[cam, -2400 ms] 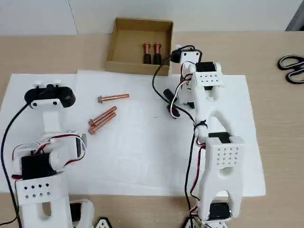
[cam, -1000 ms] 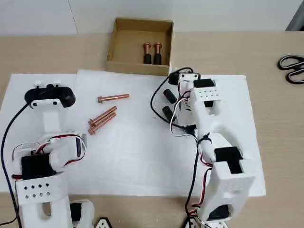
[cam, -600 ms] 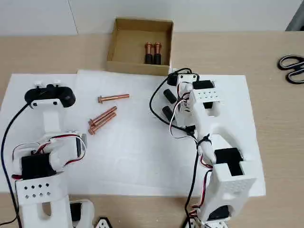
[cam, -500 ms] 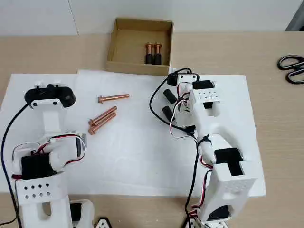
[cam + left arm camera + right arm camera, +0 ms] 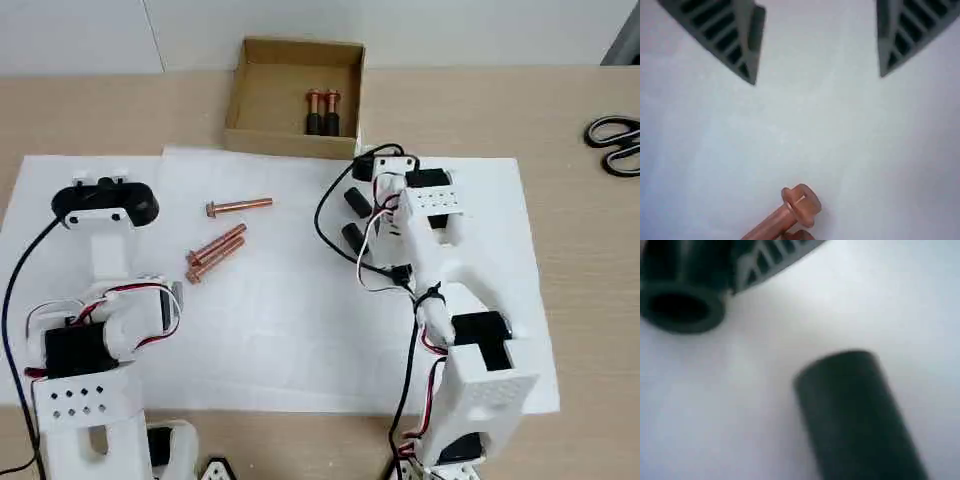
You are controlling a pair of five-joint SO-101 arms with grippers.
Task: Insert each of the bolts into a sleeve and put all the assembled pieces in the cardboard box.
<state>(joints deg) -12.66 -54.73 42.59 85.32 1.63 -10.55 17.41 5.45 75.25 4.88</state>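
Table (image 5: 560, 100), light wood, with a white sheet (image 5: 300, 330) over its middle. The cardboard box (image 5: 262, 95) sits at the sheet's far edge. Two assembled pieces (image 5: 321, 110) lie side by side inside it.

The right arm (image 5: 470, 350) is stretched toward the box. The left arm (image 5: 100, 300) is drawn back on its own side.

Left gripper (image 5: 817, 72): spread wide, holding nothing, above bare sheet. Right gripper (image 5: 771, 256): opening cannot be told.

Key relation, judged for the next pick:
- Two black sleeves (image 5: 356, 200) lie on the sheet just beside the right arm's wrist, on the side toward the bolts. Their long axes are roughly parallel and diagonal. The right arm is far the nearer.
- In the right wrist view the bore-on sleeve (image 5: 680, 302) sits against the gripper's ribbed part. The lengthwise sleeve (image 5: 860, 415) lies apart from it.

Three loose bolts lie between the arms, nearer the left. The single bolt (image 5: 238, 206) lies crosswise, head toward the left arm. The touching pair (image 5: 215, 252) lies diagonal. A bolt head (image 5: 801, 205) lies outside the left gripper's gap.

Unresolved:
- The right gripper's tip is under its arm in the high view, so any grip on the sleeve is unconfirmed.
- The bolt shank is cut off at the edge of the left wrist view.
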